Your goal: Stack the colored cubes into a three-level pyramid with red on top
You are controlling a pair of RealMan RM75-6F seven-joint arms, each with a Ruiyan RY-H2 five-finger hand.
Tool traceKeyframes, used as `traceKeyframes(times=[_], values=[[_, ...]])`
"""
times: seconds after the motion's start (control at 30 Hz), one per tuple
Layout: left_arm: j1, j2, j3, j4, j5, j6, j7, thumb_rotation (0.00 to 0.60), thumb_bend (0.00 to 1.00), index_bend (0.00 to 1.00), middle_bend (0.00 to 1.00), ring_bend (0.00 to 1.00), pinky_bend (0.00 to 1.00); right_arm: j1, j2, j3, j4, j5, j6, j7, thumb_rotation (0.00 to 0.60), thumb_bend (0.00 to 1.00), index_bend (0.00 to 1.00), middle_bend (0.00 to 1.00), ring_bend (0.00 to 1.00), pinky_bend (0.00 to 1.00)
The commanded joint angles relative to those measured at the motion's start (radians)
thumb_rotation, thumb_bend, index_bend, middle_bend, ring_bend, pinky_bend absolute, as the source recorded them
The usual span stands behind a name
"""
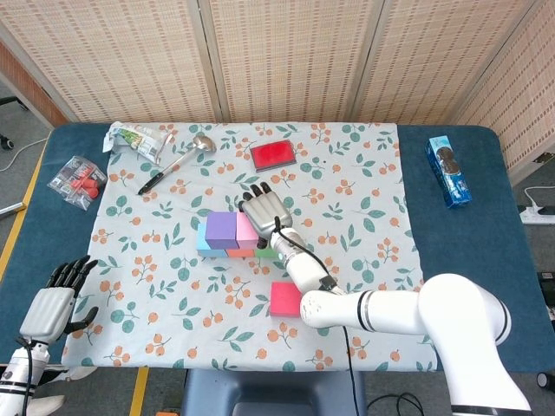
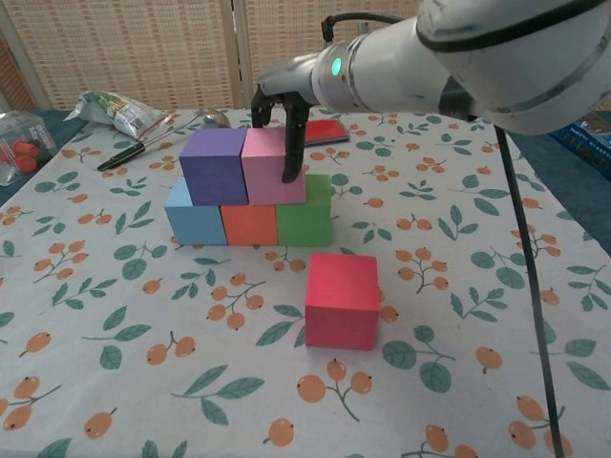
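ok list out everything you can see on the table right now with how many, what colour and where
blue cube: 1, light blue, bottom row left end
orange cube: 1, orange, bottom row middle
green cube: 1, green, bottom row right end
purple cube: 1, purple, second level left
pink cube: 1, pink, second level, beside the purple one
red cube: 1, red, alone on the cloth in front of the stack
red flat box: 1, red, far centre
ladle: 1, silver, far left
foil packet: 1, far left corner
clear bag: 1, red pieces inside, left edge
blue packet: 1, right edge
tablecloth: 1, floral
left hand: open, near left corner
right hand: grips the pink cube
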Motion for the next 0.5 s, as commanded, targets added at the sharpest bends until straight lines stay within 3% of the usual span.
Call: traceKeyframes(times=[0.03,0.5], values=[[0.001,0.0,0.0,0.001,0.0,0.001,-0.001,0.6,0.36,0.0,0.0,0.0,0.06,0.002,-0.003,0.002,0.002,0.005,0.003,-0.004,0.6,0.0,0.42,0.13,0.0,0.0],[0.002,-0.002,0.001,0.004,-0.001,-0.003,-0.003,0.6,0.36,0.0,0.0,0.0,0.06,0.004,-0.017,0.005,0.02,0.014,0.002,-0.017,0.6,0.0,0.36,0.13,0.0,0.0]])
